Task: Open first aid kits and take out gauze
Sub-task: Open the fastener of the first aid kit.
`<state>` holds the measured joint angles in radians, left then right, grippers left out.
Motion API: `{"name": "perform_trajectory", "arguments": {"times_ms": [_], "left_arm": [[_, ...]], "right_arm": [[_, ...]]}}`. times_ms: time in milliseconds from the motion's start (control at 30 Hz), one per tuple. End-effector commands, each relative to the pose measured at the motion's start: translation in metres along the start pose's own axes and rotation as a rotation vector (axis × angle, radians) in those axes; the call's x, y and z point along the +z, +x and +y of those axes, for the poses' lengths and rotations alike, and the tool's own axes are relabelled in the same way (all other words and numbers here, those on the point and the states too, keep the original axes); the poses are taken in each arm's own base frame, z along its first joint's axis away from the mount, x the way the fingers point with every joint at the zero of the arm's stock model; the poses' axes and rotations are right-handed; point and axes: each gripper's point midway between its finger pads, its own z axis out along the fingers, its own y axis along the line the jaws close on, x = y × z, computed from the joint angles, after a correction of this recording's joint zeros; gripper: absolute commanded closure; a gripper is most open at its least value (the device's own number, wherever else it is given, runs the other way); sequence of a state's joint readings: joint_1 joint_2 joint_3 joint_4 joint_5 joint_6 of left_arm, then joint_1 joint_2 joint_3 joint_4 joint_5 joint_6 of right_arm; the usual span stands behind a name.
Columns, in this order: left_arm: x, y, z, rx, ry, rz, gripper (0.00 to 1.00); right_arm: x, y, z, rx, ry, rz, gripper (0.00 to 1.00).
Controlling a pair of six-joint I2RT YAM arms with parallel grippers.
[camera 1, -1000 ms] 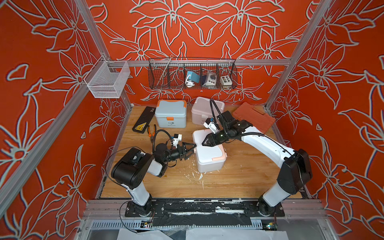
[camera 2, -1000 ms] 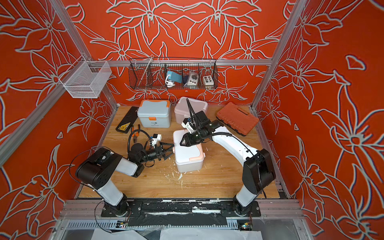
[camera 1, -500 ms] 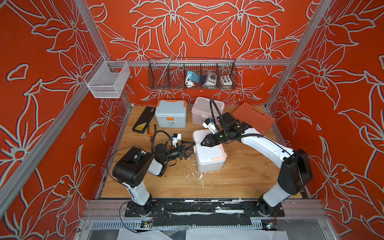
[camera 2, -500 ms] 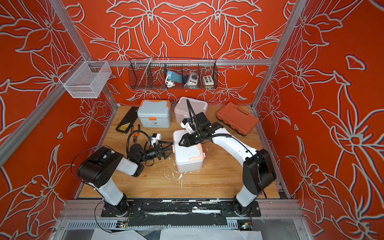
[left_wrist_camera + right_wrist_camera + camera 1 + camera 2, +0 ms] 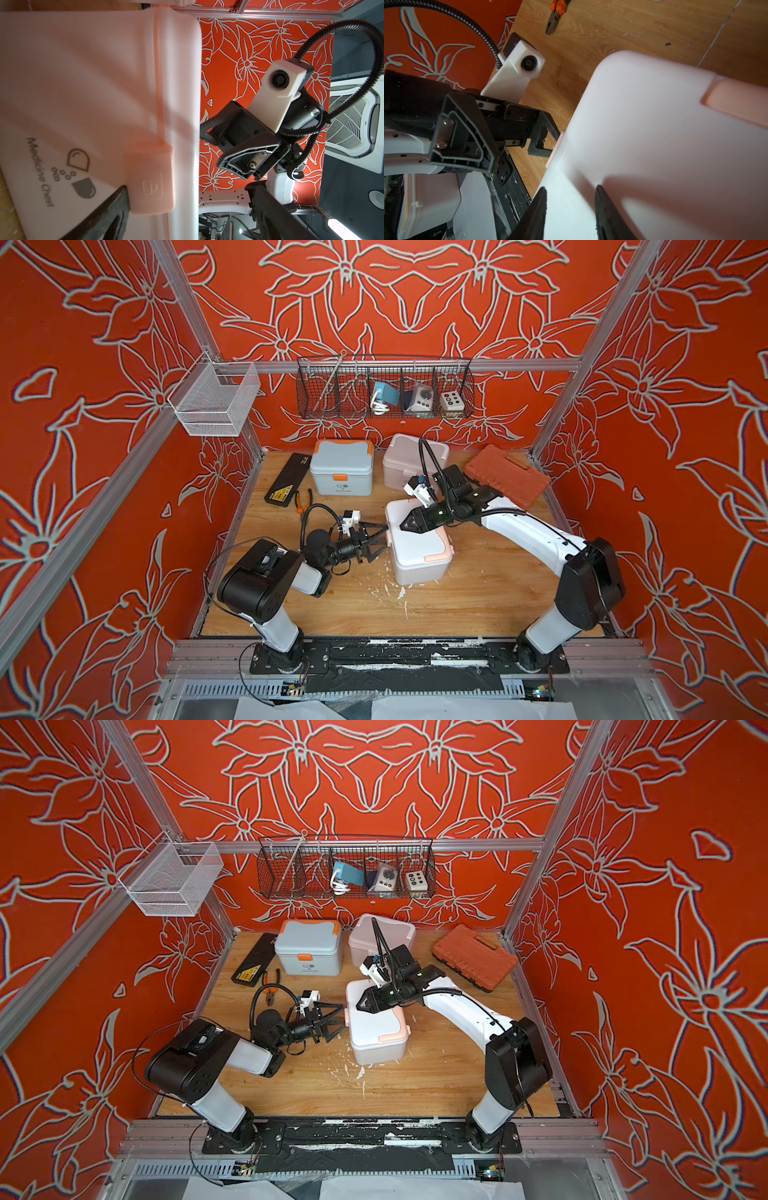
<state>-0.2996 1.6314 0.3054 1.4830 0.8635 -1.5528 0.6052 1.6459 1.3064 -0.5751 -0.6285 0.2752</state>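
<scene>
Barely begun: the white kit [image 5: 417, 545] sits centrally on the counter [image 5: 478, 597], lid down. Left jaws are spread wide at its latch [image 5: 150, 182]; right jaws are partly apart, empty, over the lid. The far blue-grey kit [image 5: 341, 468] and pink kit [image 5: 409, 460] are closed; no gauze is visible.

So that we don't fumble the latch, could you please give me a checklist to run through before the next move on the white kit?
1. Left claw open: ok.
2. Latch of the white kit faces the left claw, unobstructed: ok.
3. One left finger lies beside the latch: ok, in the left wrist view.
4. Right claw over the lid: ok; pressing on it: cannot tell.
5. Lid open: not ok, it is closed.
6. Gauze in sight: not ok; the blue-grey kit and the pink kit are closed too.
</scene>
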Motion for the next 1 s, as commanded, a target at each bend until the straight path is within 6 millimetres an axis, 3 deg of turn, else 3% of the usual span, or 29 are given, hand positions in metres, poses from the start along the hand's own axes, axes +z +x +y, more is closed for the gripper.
{"name": "perform_trajectory", "arguments": {"times_ms": [0, 200, 300, 467, 567, 733, 967], "left_arm": [[-0.015, 0.023, -0.090, 0.303, 0.277, 0.053, 0.12], [-0.023, 0.020, -0.099, 0.309, 0.288, 0.033, 0.11], [-0.027, 0.014, -0.088, 0.282, 0.247, 0.004, 0.11], [-0.028, -0.001, -0.053, 0.269, 0.065, -0.047, 0.11], [-0.028, -0.016, -0.038, 0.356, -0.117, -0.099, 0.10], [-0.043, -0.034, -0.032, 0.470, -0.367, -0.184, 0.10], [-0.031, -0.027, -0.031, 0.599, -0.601, -0.174, 0.11]], "right_arm": [[0.028, 0.104, -0.070, 0.214, 0.252, 0.353, 0.60], [0.029, 0.102, -0.069, 0.215, 0.244, 0.350, 0.60], [0.028, 0.100, -0.068, 0.213, 0.245, 0.347, 0.60], [0.016, 0.084, -0.055, 0.196, 0.223, 0.299, 0.57], [0.000, 0.066, -0.037, 0.167, 0.195, 0.229, 0.53], [-0.032, 0.044, -0.015, 0.114, 0.189, 0.098, 0.42], [-0.070, 0.046, -0.031, 0.075, 0.384, 0.023, 0.35]]}}
